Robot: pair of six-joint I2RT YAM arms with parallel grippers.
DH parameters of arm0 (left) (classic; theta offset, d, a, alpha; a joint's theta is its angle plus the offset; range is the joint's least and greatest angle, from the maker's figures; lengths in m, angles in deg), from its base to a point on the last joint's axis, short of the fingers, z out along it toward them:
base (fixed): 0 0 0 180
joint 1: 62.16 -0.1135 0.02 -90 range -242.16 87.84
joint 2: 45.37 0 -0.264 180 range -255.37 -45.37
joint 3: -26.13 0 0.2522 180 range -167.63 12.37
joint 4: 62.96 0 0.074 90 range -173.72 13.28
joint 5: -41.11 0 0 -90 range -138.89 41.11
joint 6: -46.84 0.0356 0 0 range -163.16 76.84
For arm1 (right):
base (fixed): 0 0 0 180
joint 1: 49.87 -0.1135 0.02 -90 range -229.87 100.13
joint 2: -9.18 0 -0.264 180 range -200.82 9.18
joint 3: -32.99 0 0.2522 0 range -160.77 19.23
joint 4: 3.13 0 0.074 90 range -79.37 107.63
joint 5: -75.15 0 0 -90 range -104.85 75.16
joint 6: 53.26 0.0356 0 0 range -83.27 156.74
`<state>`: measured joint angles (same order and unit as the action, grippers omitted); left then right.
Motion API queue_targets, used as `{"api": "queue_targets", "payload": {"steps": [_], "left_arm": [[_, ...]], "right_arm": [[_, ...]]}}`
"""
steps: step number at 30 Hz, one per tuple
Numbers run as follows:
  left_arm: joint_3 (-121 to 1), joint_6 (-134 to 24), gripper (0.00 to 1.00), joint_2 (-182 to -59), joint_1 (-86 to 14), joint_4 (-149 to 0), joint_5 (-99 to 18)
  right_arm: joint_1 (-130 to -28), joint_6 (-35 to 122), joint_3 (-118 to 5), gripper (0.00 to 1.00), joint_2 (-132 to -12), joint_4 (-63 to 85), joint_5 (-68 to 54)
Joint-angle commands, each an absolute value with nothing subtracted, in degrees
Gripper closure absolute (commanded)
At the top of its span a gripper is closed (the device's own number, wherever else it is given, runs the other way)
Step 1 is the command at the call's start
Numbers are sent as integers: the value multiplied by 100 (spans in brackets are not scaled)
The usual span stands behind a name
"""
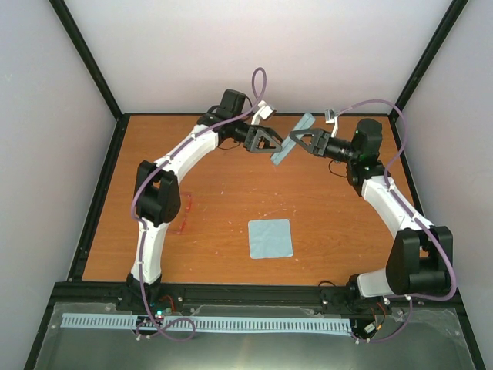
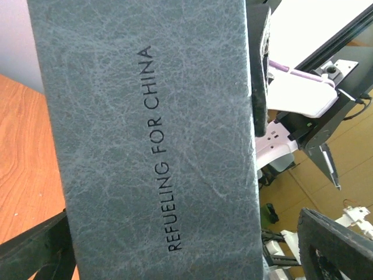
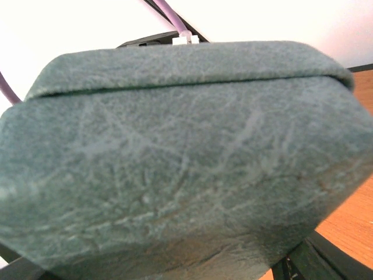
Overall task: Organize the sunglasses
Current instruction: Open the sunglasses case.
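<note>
The grey-blue case (image 1: 295, 137) hangs tilted in the air over the far middle of the table, between my two grippers. My right gripper (image 1: 293, 139) is shut on the case; its end fills the right wrist view (image 3: 180, 157), with the flap seam along the top. My left gripper (image 1: 275, 146) is open. In the left wrist view its fingers (image 2: 335, 248) stand wide apart beside the case's printed face (image 2: 151, 146), with a gap on the right. The red-pink sunglasses (image 1: 187, 210) lie on the table at the left, partly hidden by my left arm.
A flat light blue square cloth (image 1: 270, 239) lies on the wooden table (image 1: 231, 185) near its front middle. Black frame posts and white walls close in the table's sides and back.
</note>
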<state>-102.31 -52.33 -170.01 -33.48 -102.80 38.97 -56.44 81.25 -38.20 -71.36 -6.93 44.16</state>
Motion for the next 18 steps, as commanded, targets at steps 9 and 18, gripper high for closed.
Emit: {"api": "queue_targets", "payload": {"steps": [9, 18], "left_arm": [[-10646, -4012, 18, -16869, -3142, -11394, 3376], [-10658, -3930, 65, -16885, -3119, -11464, 3519]], "right_arm": [[-5756, 7857, -4113, 51, -7039, -359, 4547], [-5791, 7588, -4256, 31, -7035, 108, 4432]]}}
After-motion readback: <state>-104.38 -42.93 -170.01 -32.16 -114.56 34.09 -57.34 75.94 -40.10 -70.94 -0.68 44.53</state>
